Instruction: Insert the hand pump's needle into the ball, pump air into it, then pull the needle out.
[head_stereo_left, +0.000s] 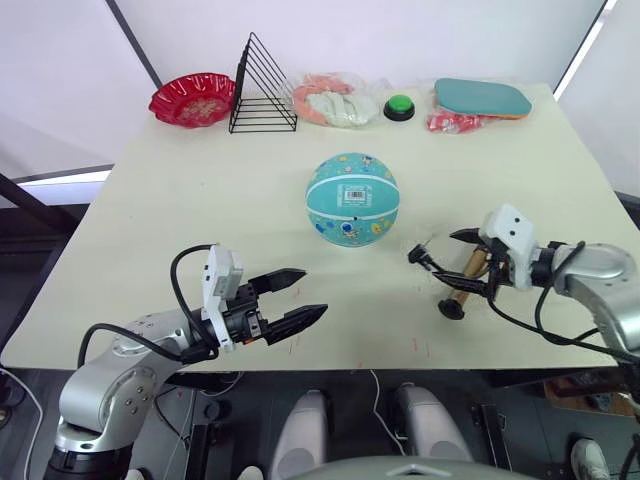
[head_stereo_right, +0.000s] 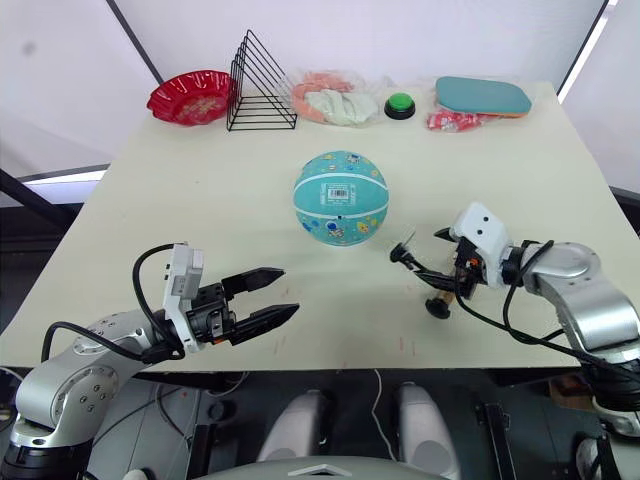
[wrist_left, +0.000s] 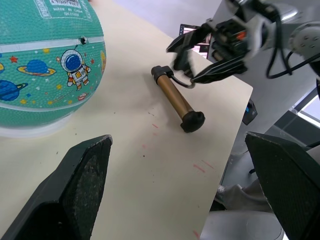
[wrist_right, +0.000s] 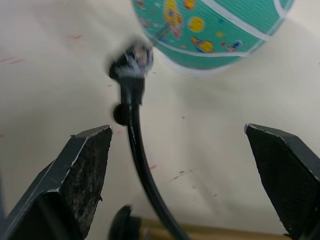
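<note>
Right now both grippers gape wide, empty: left gripper (head_stereo_left: 287, 299) at ball's (head_stereo_left: 352, 199) 7 o'clock, right gripper (head_stereo_left: 469, 263) over pump (head_stereo_left: 467, 281); needle (wrist_right: 159, 34) prob. just short of ball.

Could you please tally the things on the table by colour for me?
Red: 2, the bowl and the packet by the paddle
Black: 1, the wire rack
Green: 1, the button
Teal: 2, the ball and the paddle
Gold: 1, the hand pump
Pink and white: 1, the bagged items
Total: 8
</note>
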